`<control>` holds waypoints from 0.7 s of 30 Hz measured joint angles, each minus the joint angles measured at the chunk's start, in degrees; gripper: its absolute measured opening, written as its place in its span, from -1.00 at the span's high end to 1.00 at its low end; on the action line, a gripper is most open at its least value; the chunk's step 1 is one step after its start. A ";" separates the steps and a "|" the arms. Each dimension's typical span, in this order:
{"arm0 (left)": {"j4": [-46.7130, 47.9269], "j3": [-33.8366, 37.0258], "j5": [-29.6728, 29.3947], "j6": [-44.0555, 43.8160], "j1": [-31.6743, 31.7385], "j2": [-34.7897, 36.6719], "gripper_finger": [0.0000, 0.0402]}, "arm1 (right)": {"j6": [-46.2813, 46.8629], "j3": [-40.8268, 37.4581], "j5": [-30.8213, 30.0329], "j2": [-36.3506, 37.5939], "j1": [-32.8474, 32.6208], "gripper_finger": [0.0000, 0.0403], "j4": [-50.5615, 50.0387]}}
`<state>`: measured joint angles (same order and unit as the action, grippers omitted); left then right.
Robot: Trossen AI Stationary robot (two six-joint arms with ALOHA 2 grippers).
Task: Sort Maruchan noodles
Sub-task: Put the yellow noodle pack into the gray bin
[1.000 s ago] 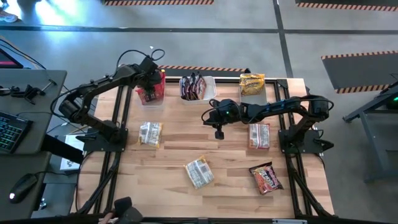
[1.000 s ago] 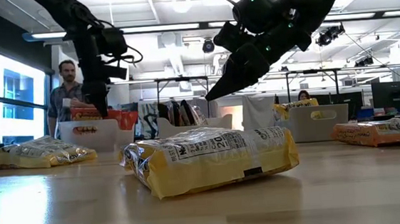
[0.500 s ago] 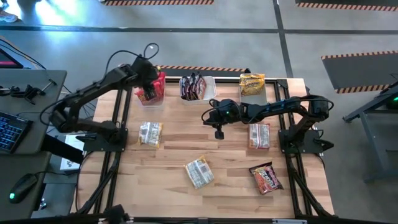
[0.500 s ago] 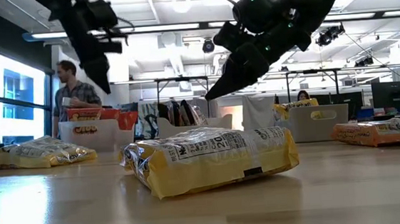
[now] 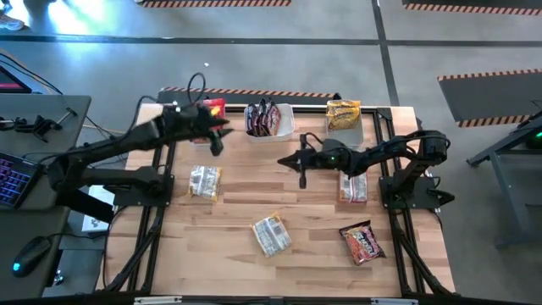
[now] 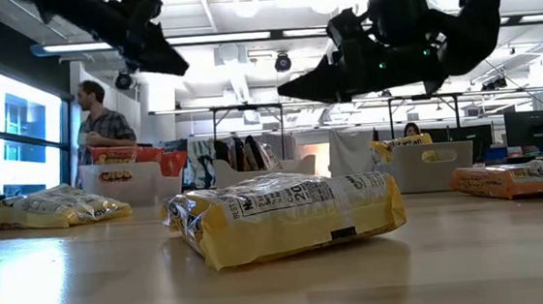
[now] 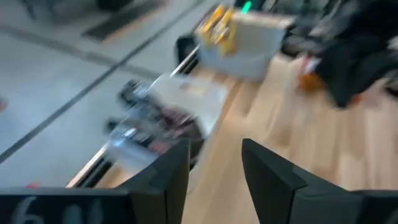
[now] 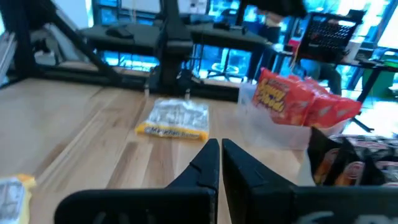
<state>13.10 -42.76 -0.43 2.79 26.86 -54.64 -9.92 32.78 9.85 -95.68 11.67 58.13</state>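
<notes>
Our left hand (image 5: 215, 141) blurred yet spread and empty beside the red packets' tub (image 5: 206, 119), right hand (image 5: 302, 161) pressed together.

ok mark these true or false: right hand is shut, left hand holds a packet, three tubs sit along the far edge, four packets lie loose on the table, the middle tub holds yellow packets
The right hand is shut: true.
The left hand holds a packet: false, its fingers are apart with nothing between them.
Three tubs sit along the far edge: true.
Four packets lie loose on the table: true.
The middle tub holds yellow packets: false, dark ones.
</notes>
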 joint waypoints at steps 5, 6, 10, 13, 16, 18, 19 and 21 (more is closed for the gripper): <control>-23.30 10.36 0.07 -2.13 -5.55 -0.51 0.46 | 2.08 -0.22 -0.18 0.00 0.84 1.00 0.02; -28.14 12.18 0.04 -2.19 -6.39 -0.99 0.48 | 2.19 -0.22 -0.16 0.00 0.85 1.00 0.02; -48.72 18.40 0.03 -2.26 -8.91 -4.33 0.56 | 2.29 -0.22 -1.22 0.00 0.85 1.00 1.06; -59.64 21.25 0.03 -0.98 -9.74 -7.53 0.61 | 3.68 -0.20 -4.01 0.04 0.85 1.00 2.73; -65.51 22.40 0.04 -0.77 -9.83 -11.06 0.65 | 6.12 0.02 -4.50 0.04 0.85 1.00 3.71; -67.78 22.55 0.07 -1.05 -9.81 -13.79 0.67 | 6.31 1.04 -4.55 0.05 0.85 1.00 2.15; -68.81 22.57 0.34 -1.07 -9.80 -15.10 0.68 | 5.51 1.79 -4.56 0.05 0.85 1.00 0.87; -71.52 22.57 1.57 -1.09 -9.80 -17.78 0.70 | 3.78 3.83 -5.77 0.18 0.82 1.00 -3.07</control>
<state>-58.42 -20.18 1.14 1.70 17.06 -72.42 -6.13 36.61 4.08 -95.50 12.48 55.06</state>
